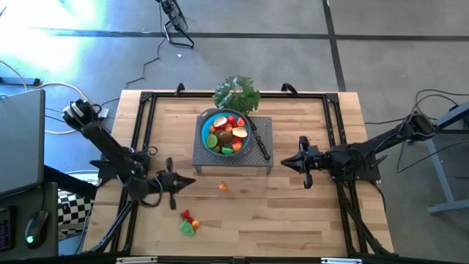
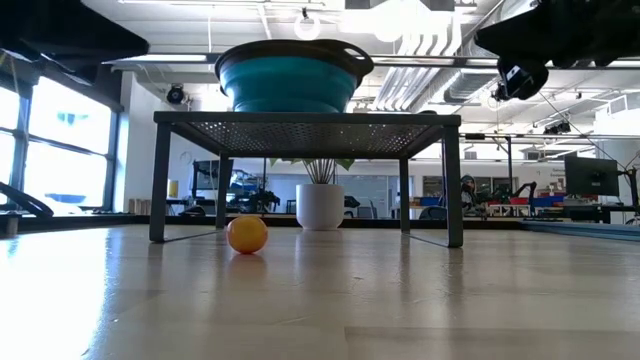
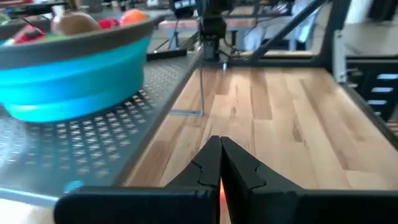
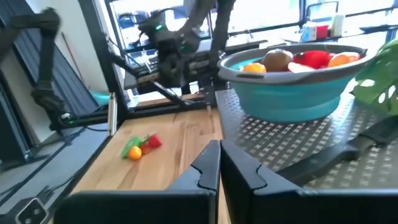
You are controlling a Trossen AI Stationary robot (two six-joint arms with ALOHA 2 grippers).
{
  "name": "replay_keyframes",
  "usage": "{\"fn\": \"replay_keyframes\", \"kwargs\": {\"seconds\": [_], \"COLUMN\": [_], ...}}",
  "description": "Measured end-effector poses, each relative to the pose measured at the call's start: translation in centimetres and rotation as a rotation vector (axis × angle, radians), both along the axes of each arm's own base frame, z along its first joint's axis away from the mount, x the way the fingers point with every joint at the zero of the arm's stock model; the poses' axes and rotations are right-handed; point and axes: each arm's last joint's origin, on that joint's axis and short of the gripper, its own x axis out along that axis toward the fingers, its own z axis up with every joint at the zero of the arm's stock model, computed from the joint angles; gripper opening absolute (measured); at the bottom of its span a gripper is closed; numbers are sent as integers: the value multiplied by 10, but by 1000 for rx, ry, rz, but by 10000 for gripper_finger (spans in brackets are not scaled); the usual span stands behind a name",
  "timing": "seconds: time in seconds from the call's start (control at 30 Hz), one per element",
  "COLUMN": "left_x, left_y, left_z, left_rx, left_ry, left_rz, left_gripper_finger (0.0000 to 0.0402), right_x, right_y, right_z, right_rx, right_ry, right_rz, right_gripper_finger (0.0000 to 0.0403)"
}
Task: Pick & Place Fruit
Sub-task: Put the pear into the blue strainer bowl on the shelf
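A blue bowl (image 1: 227, 133) holding several toy fruits stands on a grey perforated stand (image 1: 267, 163) at the table's far middle. On the wood, one orange fruit (image 1: 223, 187) lies just in front of the stand. A small cluster of red, green and orange fruits (image 1: 189, 224) lies nearer the front edge. Left of the orange fruit, my left gripper (image 1: 193, 181) hangs level above the table, shut and pointing right. My right gripper (image 1: 283, 161) hangs level at the stand's right end, shut and pointing left. In the wrist views the fingers (image 3: 219, 155) (image 4: 219, 154) are closed with nothing between them.
A leafy green potted plant stands behind the bowl. A black-handled knife (image 1: 261, 144) lies on the stand to the bowl's right. Black rails (image 1: 143, 117) frame the table's left, right and far sides. Bare wood stretches across the right front.
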Motion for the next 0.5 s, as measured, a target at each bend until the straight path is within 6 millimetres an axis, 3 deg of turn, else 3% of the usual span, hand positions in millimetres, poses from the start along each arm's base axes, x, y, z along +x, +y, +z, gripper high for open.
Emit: {"fn": "replay_keyframes", "kwargs": {"seconds": [0.27, 0.5], "left_x": [40, 72], "left_y": [-42, -77], "left_z": [-4, 8], "left_rx": [-102, -177], "left_ry": [-9, 32], "left_rz": [161, 212], "left_gripper_finger": [0, 0], "right_x": [1, -1], "right_y": [-5, -5], "right_z": [-1, -9], "right_rx": [-20, -46], "right_ry": [7, 103], "right_rz": [-31, 10], "right_gripper_finger": [4, 4]}}
